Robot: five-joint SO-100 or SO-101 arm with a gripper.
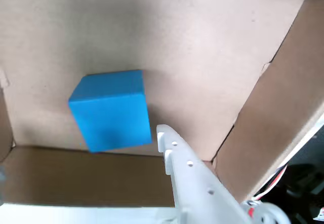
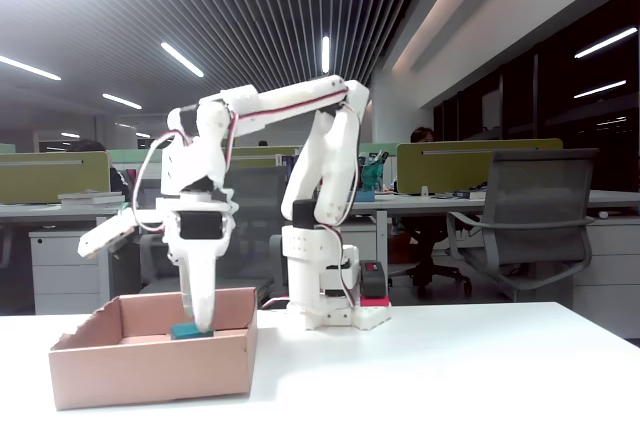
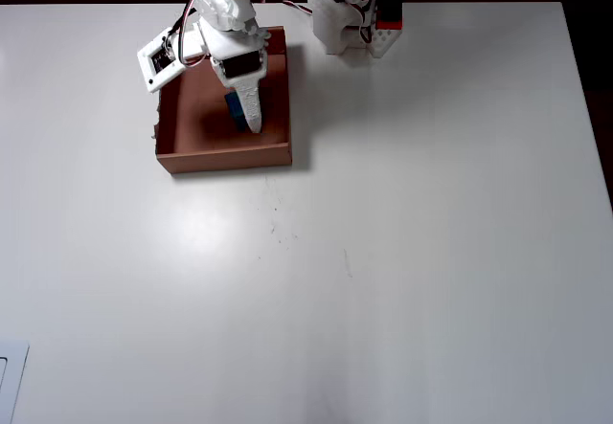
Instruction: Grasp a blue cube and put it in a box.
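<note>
The claw hangs inside the box with its jaws spread — nothing gripped between them — and the blue cube rests on the box floor just left of the white fingertip in the wrist view, released, close beside it.

box walls ring the gripper; open above.
</note>
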